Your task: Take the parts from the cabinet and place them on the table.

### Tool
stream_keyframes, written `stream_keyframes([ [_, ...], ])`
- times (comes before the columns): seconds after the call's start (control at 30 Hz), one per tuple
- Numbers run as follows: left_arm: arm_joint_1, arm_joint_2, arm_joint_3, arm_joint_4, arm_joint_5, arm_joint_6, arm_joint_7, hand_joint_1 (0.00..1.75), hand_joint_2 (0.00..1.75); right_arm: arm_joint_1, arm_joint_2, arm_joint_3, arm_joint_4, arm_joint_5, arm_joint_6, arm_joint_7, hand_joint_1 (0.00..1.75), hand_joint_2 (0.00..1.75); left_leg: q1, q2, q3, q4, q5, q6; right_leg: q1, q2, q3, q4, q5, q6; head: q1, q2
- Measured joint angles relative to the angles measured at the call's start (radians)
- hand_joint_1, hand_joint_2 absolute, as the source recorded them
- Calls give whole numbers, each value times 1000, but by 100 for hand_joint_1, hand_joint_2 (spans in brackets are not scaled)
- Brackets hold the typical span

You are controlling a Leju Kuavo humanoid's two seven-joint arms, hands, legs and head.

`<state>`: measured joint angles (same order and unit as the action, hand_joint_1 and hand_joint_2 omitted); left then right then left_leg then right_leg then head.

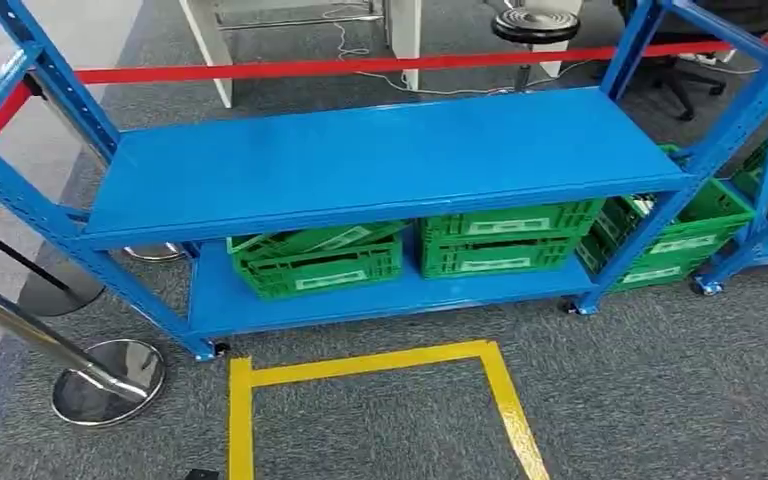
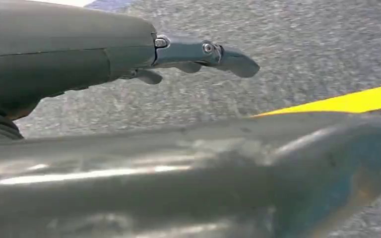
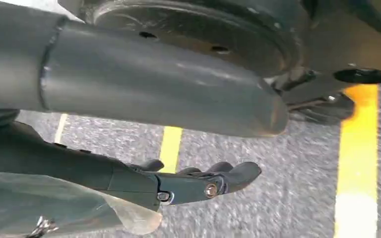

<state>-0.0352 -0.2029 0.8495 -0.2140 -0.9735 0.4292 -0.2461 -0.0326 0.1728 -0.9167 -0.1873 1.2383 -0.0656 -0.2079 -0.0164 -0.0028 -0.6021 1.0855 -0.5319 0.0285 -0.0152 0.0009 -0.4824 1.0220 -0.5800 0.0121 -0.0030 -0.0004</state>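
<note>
Green crates are seen at frame centre on the lower shelf of the blue cabinet. Left hand and right hand are held empty over carpet, fingers extended.

I was looking into a warehouse-style test area: a blue steel shelving rack held green plastic crates on its lower shelf, yellow floor tape marked a standing bay on grey carpet, and a chrome barrier post stood nearby.
</note>
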Motion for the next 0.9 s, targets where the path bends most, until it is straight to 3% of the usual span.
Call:
stream_keyframes([
  [0.03, -3, 0, 0, 0, 0, 0, 0, 0, 0, -2, 0, 0, 0, 0, 1, 1, 0, 0, -6, -3, 12, -29, 9, 8, -2, -4, -7, -1, -7, 8, -3, 0],
  [0.07, 1, 0, 0, 0, 0, 0, 0, 0, 0, -2, 1, 0, 0, 0, 3, 1, 0, 0, -5, -5, 15, -42, 24, 14, -2, -3, 23, 13, -1, 14, -3, 0],
  [0.1, 3, 0, 0, 0, 0, 0, 0, 0, 0, -2, 2, 0, 0, 0, 4, 0, 0, 0, -5, -4, 24, -46, 19, 21, -2, -4, 22, 17, 7, 21, -1, 0],
  [0.13, 0, -1, 0, 0, 0, 0, 0, 0, 0, -4, 1, 0, 0, 0, 6, 0, 0, 0, 1, -3, 43, -55, 34, 26, -4, -5, 21, 22, -5, 22, -3, 0],
  [0.17, -2, 1, 1, 0, 0, 0, 0, 0, 0, -5, 1, 0, 0, 0, 6, 0, 0, 0, 3, -2, 54, -59, 32, 29, -3, -2, 15, 42, -25, 25, 5, 0],
  [0.2, -5, 1, 1, 0, 0, 0, 0, 0, 0, -9, 1, 0, 0, 0, 6, 0, 0, 0, 4, -2, 55, -60, 29, 33, -3, -2, -13, 92, -52, 30, 9, 0],
  [0.27, -5, -2, 1, 0, -1, -1, 0, 0, 0, -11, 1, 0, 0, 0, 7, 0, 0, 0, 4, -2, 57, -60, 20, 34, -4, -1, -111, 237, -117, 36, 11, 0],
  [0.3, -5, -2, 1, 0, -2, -1, 0, 0, 0, -10, 0, 0, 0, 0, 9, 3, 0, 0, 4, -2, 61, -59, 15, 34, -3, -2, -155, 292, -128, 37, 12, 0],
  [0.33, -2, -3, 1, 0, -2, -1, 0, 0, 0, -7, 0, 0, 0, 0, 11, 4, 0, 0, 5, -3, 69, -59, 9, 33, -4, -2, -178, 298, -109, 38, 13, 0],
  [0.37, -1, -4, 1, 0, -2, -1, 0, 0, 0, -4, 0, 0, 0, 0, 13, 6, 0, 0, 6, -4, 79, -59, 1, 30, -5, -2, -178, 264, -67, 41, 11, 0],
  [0.43, 0, -5, 1, 0, -2, -1, 0, 0, 0, 0, -2, 0, -1, 0, 12, 6, 0, 0, 11, -6, 108, -59, -19, 21, -5, -2, -134, 103, 54, 40, 12, 0],
  [0.47, 2, -5, 1, 0, -3, -1, 0, 0, 0, 2, -2, -1, 0, 0, 12, 6, 0, 0, 12, -5, 114, -60, -30, 15, -4, -4, -120, 49, 91, 40, 13, 0],
  [0.5, -2, -4, 2, 0, -3, -2, 0, 0, 0, -1, -2, -1, 1, 0, 13, 7, 0, 0, 9, -8, 121, -54, -36, 8, 2, -4, -129, 34, 53, 34, 13, 0],
  [0.53, -6, -5, 2, 0, -3, -2, 0, 0, 0, -2, -2, -2, 1, 0, 13, 7, 0, 0, 9, -7, 114, -57, -39, 2, 4, -4, -116, 39, 54, 14, 16, 0],
  [0.57, -5, -5, 2, 0, -3, -2, 0, 0, 0, -1, -2, -2, 1, 0, 13, 7, 0, 0, 9, -6, 125, -57, -39, -5, 5, -2, -117, 35, 69, 5, 10, 0],
  [0.63, -3, -5, 2, 0, -3, -2, 1, 0, 0, 3, -2, -3, 1, -2, 13, 10, 0, 0, 8, -5, 128, -42, -39, -11, -2, -1, -100, 29, 69, -3, 11, 0],
  [0.7, -5, -5, 2, 0, -3, -2, 1, 0, 0, 1, -2, -4, 1, -3, 16, 12, 0, 0, 10, -2, 80, 51, -59, -25, -3, -4, -83, 19, 63, -13, 5, 0],
  [0.8, -6, -5, 2, 0, -3, -3, 1, 0, 0, -1, -2, -5, 1, -3, 16, 13, 0, 0, 14, -2, -43, 237, -152, -34, -2, -3, -64, 15, 47, -17, 6, 0],
  [0.83, -4, -6, 2, 0, -3, -3, 1, 0, 0, 0, -2, -5, 1, -3, 16, 14, 0, 0, 14, -2, -63, 248, -149, -33, -1, -2, -57, 15, 41, -18, 6, 0],
  [0.87, -2, -6, 2, 0, -3, -5, 1, 0, 0, 1, -2, -5, 1, -3, 16, 15, 0, 0, 13, -2, -65, 223, -118, -29, 0, -1, -48, 15, 34, -18, 6, 0],
  [0.9, -1, -6, 2, 0, -3, -7, 1, 0, 0, 1, -2, -6, 1, -3, 16, 15, 0, 0, 13, -2, -52, 164, -61, -22, 3, 0, -38, 14, 27, -17, 6, 0],
])
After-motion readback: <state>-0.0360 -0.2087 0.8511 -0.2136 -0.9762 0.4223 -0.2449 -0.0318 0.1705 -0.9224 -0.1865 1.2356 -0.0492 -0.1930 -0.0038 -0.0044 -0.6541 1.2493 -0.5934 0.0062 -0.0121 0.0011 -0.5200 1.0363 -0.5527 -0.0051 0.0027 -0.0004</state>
